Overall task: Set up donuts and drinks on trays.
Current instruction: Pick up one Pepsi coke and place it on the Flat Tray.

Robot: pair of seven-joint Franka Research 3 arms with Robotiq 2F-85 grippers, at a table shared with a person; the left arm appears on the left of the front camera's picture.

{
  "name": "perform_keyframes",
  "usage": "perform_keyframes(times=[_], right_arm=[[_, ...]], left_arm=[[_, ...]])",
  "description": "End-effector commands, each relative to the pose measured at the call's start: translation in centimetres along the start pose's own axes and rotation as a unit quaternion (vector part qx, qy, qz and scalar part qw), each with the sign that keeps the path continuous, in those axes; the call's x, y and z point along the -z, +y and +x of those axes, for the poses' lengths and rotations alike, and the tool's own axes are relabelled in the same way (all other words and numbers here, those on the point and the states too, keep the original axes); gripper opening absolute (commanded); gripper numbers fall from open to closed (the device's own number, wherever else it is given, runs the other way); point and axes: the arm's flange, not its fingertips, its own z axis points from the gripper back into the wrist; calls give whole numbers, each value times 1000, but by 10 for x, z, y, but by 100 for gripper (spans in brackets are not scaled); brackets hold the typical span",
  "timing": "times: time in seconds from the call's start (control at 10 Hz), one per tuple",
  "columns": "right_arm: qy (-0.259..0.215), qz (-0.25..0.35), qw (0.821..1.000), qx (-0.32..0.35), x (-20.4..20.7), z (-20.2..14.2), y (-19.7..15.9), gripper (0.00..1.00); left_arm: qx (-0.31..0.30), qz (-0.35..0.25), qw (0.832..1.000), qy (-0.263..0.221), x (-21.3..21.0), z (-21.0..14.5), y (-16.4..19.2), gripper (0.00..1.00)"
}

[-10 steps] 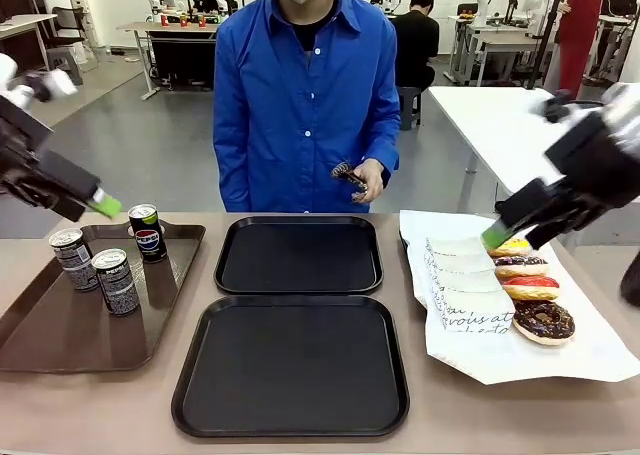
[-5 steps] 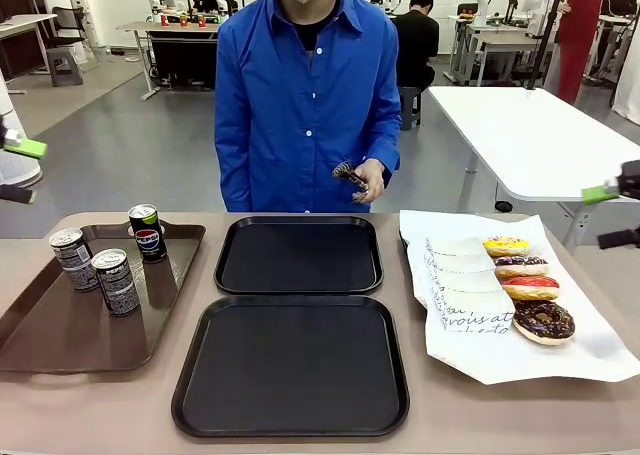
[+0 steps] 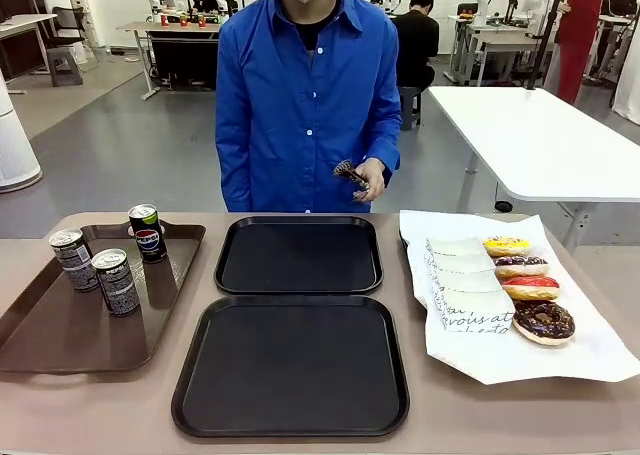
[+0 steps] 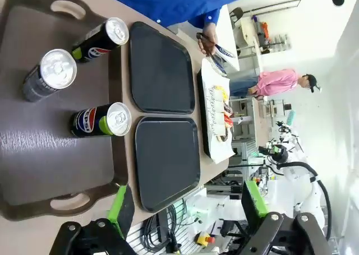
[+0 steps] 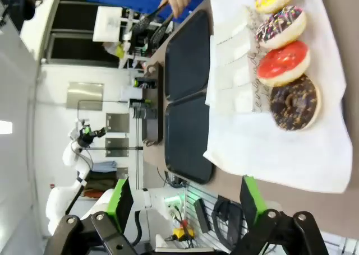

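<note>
From up high, my left gripper (image 4: 185, 203) looks down on the brown tray (image 3: 60, 335), fingers apart and holding nothing. 3 drinks (image 3: 116, 281) stand on that tray. My right gripper (image 5: 186, 198) hangs off to the side of the white paper (image 3: 520, 360), fingers apart too. 4 donuts (image 3: 530, 288) lie there in a row. The 2 black trays (image 3: 290, 365) sit one behind the other at mid-counter (image 3: 100, 405). The person's hand (image 3: 372, 182) holds tongs (image 3: 348, 172).

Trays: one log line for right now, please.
trays: both bare | drinks: three, brown tray | donuts: four, white paper | left gripper: open | right gripper: open
</note>
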Motion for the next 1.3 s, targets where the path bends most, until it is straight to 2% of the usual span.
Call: perform_keyframes(times=[0.0, 0.2, 0.4, 0.5, 1.2], right_arm=[[7, 9, 1000, -20, 1, -39, -5, 100], [10, 16, 1000, -19, -14, -45, -9, 100], [21, -4, 999, -32, -9, -43, 1, 100], [4, 20, 1000, -8, -26, -32, -6, 100], [4, 20, 1000, -8, -26, -32, -6, 100]], left_arm=[[-4, -23, 1000, 7, -11, 7, 7, 100], [-19, -16, 1000, 12, -23, 5, 11, 100], [-23, -13, 1000, 11, -17, 1, 12, 100], [-23, -13, 1000, 11, -17, 1, 12, 100], [-23, -13, 1000, 11, -17, 1, 12, 100]])
